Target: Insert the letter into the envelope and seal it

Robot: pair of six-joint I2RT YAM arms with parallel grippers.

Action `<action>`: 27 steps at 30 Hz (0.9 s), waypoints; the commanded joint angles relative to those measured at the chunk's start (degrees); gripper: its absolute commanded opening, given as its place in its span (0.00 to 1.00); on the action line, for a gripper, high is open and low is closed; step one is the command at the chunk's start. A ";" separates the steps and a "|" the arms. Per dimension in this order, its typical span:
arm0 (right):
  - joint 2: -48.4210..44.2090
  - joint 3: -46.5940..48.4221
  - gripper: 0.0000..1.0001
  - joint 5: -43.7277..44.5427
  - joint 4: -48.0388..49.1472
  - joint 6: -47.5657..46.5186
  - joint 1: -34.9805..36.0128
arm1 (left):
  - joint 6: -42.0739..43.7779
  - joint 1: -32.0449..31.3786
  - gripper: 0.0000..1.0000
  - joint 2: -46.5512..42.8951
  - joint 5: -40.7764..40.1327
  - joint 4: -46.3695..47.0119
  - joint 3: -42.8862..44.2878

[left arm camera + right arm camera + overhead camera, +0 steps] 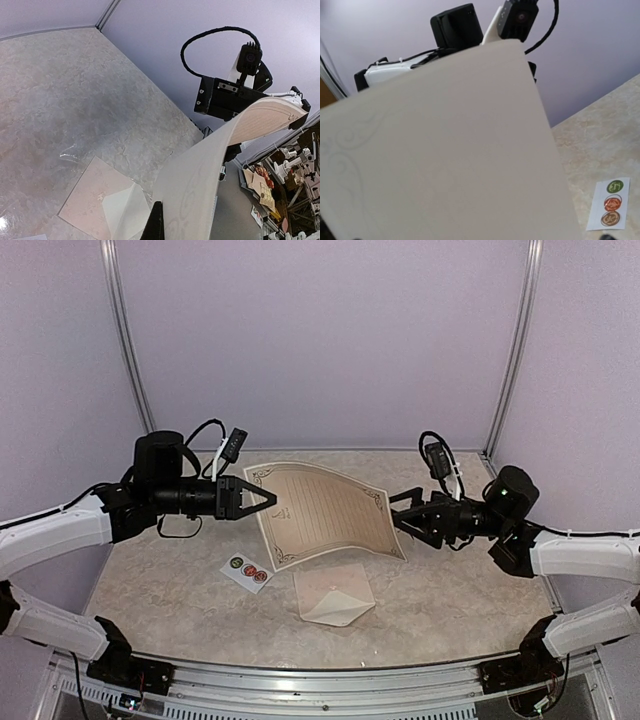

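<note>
Above the table (450, 590), one letter (325, 510) pinched in left jaws, right jaws spread, one envelope (335, 597), one three-sticker strip (247, 571).

A white sticker strip (246, 572) lies on the marbled tabletop (450, 590).

marbled table (450, 590) bears envelope (335, 595) and sticker strip (247, 571).

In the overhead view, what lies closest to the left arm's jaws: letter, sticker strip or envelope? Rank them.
1. Letter, gripped at its left edge.
2. Sticker strip, lying just in front.
3. Envelope, farther right, front centre.
</note>
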 commanded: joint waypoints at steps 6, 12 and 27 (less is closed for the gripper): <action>-1.01 -0.95 0.99 -2.30 3.53 1.42 -0.64 | -0.70 1.38 0.00 -1.35 -0.10 0.38 -1.13; -0.41 -0.97 0.99 -3.01 3.48 1.43 -0.66 | -1.00 1.40 0.00 -1.61 0.23 0.67 -1.11; -2.50 6.69 0.07 20.53 -22.09 -15.99 5.83 | -3.57 -2.19 0.00 -0.30 -7.12 2.01 -0.22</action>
